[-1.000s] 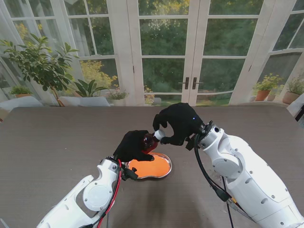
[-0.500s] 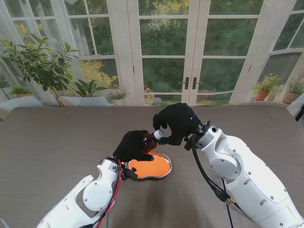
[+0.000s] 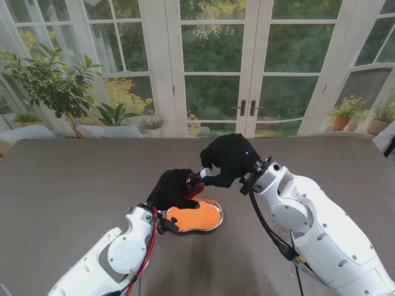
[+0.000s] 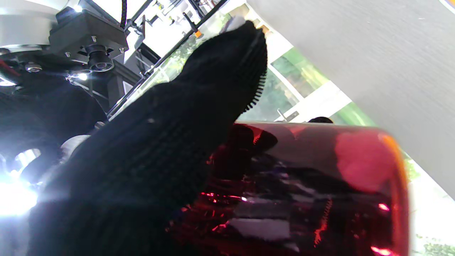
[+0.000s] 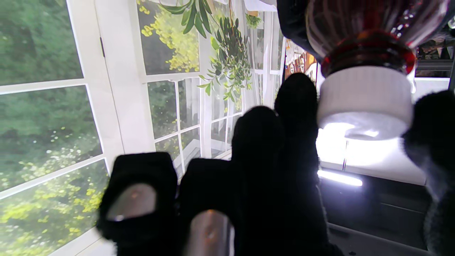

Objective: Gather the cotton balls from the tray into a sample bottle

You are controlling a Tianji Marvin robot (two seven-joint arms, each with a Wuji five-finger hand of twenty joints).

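My left hand (image 3: 173, 189) in a black glove is shut on a dark red sample bottle (image 3: 193, 184), held tilted just above the far edge of the tray (image 3: 213, 223). The bottle (image 4: 320, 192) fills the left wrist view under one gloved finger. Its white ribbed cap (image 5: 366, 101) is on the neck, and my right hand (image 3: 229, 159) pinches that cap (image 3: 204, 174) between thumb and fingers. The metal tray has an orange inside (image 3: 194, 216). I can make out a cotton ball through the red wall of the bottle.
The brown table (image 3: 74, 179) stretches wide on both sides of the tray. Glass doors and potted plants (image 3: 52, 80) stand beyond its far edge. Both white arms rise from the near corners.
My right hand has barely moved while staying on the cap. The left hand and bottle have barely moved.
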